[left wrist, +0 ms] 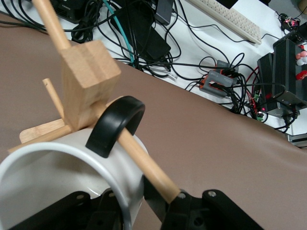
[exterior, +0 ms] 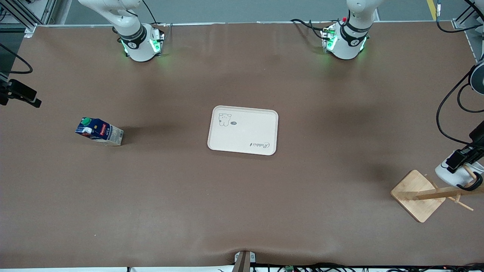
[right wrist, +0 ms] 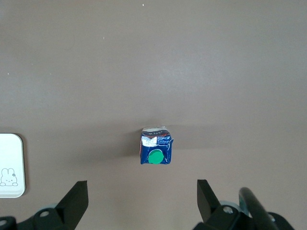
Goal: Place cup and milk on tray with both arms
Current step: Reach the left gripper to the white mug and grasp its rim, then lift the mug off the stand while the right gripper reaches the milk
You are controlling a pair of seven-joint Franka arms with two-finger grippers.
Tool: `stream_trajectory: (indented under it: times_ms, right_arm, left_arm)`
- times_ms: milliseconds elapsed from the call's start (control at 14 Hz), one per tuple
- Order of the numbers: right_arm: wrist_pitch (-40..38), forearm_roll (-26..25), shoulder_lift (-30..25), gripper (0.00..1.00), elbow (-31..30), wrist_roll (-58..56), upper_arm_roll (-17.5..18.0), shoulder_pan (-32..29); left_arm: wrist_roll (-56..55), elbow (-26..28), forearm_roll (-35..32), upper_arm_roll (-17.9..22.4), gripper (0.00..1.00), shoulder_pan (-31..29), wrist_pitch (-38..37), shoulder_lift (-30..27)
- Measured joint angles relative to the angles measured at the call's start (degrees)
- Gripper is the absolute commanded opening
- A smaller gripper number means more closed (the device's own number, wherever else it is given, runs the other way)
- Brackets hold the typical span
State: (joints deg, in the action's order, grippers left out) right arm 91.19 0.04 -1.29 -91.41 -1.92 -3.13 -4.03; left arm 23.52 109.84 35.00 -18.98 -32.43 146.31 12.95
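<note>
The milk [exterior: 99, 131], a small dark blue carton with a green round cap, stands on the brown table [exterior: 242, 211] near the right arm's end. The right end effector [right wrist: 142, 197] hangs above it, fingers apart. The cream-white rounded tray [exterior: 242, 130] lies at the table centre. The glossy white cup [left wrist: 72, 179] hangs by its black handle on a wooden rack [exterior: 419, 194] peg near the left arm's end; the left end effector [left wrist: 122, 211] grips its rim.

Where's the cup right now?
The cup hangs by its black handle on a peg of the wooden rack at the left arm's end of the table, with the left gripper at it, apart from the tray.
</note>
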Motion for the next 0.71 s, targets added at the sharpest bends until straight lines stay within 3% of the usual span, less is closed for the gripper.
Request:
stream_trajectory:
  times_ms: [357, 714]
  right_arm:
    - [0.0, 0.0, 0.0, 1.0, 0.0, 0.0, 0.0, 0.0]
    - [0.4, 0.0, 0.05, 1.0, 0.04, 0.0, 0.0, 0.0]
  left_arm:
    - [-3.78, 0.21, -0.35, -1.72, 0.0, -0.12, -0.22, -1.15]
    - [-8.4, -0.74, -8.19, -2.09, 0.0, -0.22, -7.97, -3.44]
